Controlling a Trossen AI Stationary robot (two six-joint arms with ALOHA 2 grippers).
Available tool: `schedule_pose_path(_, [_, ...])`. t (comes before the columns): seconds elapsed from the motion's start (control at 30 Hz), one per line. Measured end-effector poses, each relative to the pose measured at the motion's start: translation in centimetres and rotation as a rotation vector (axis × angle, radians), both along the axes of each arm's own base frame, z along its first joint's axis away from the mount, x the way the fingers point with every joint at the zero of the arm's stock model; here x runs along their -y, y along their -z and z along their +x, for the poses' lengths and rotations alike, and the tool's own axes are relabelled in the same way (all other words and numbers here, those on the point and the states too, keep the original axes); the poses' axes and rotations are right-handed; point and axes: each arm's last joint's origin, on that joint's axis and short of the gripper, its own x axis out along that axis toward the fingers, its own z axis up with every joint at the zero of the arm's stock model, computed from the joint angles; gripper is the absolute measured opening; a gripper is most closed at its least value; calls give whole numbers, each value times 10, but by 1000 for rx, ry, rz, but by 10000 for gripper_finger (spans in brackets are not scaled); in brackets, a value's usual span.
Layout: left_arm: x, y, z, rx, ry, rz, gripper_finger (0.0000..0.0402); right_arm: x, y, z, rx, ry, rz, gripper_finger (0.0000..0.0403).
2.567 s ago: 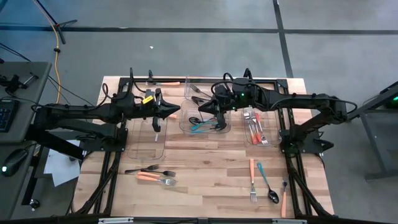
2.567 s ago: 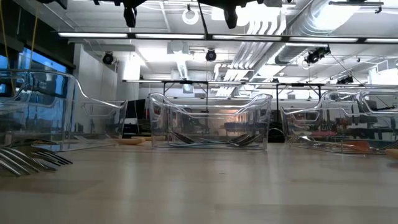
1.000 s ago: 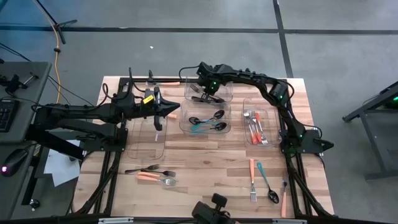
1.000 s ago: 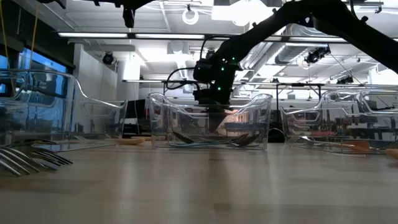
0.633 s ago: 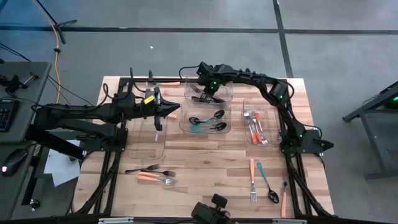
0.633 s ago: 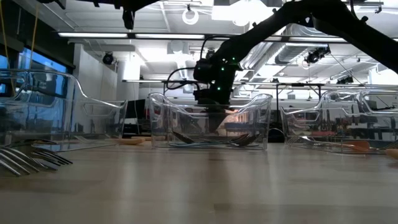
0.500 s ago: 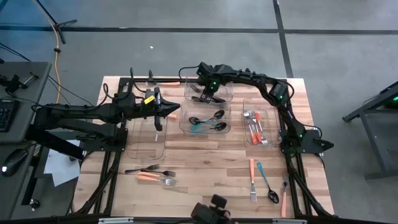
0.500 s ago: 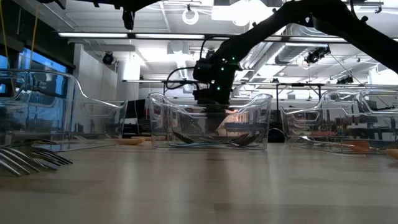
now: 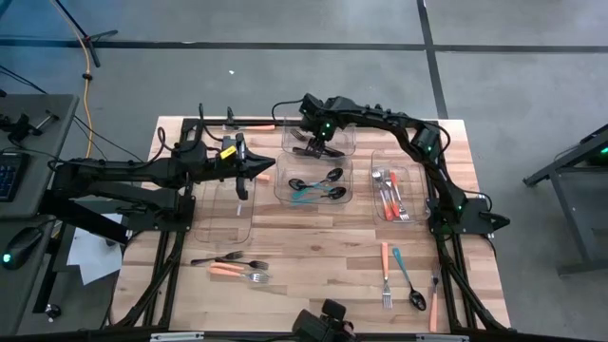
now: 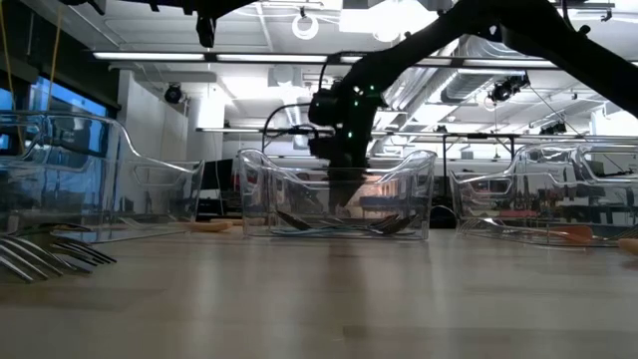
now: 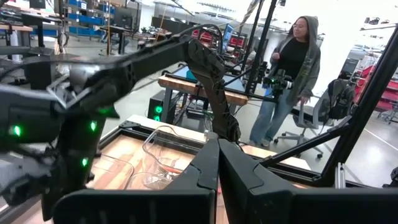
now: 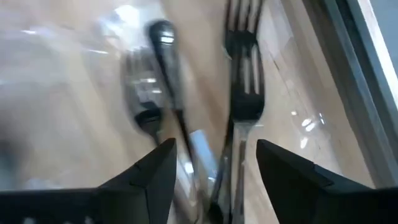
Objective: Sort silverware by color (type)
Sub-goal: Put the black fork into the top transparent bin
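The right pincer [image 9: 320,148] hangs over the far middle bin [image 9: 344,141], fingers apart and holding nothing, with black forks [image 12: 244,93] lying in the bin just below it. The left pincer [image 9: 266,168] waits at the left, fingers together, above the left bin [image 9: 228,223]. More silverware [image 9: 233,266] lies loose on the near surface [image 9: 313,256].
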Motion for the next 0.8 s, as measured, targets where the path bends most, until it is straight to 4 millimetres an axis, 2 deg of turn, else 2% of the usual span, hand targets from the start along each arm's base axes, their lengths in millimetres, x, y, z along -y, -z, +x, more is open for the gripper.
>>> schedule_pose_path(0.2, [0, 0, 0, -4, 0, -1, 0, -7, -41, -11, 76, -74, 149, 204])
schedule_pose_path(0.37, [0, 0, 0, -5, 0, 0, 0, -26, -83, -36, 161, -123, 90, 204])
schedule_pose_path(0.57, [-1, 1, 0, -13, -20, -1, 0, -62, -109, -95, 323, -43, 3, 203])
schedule_pose_path(0.8, [-1, 3, 0, -27, -20, -3, 0, -120, -104, -167, 600, 79, -28, 203])
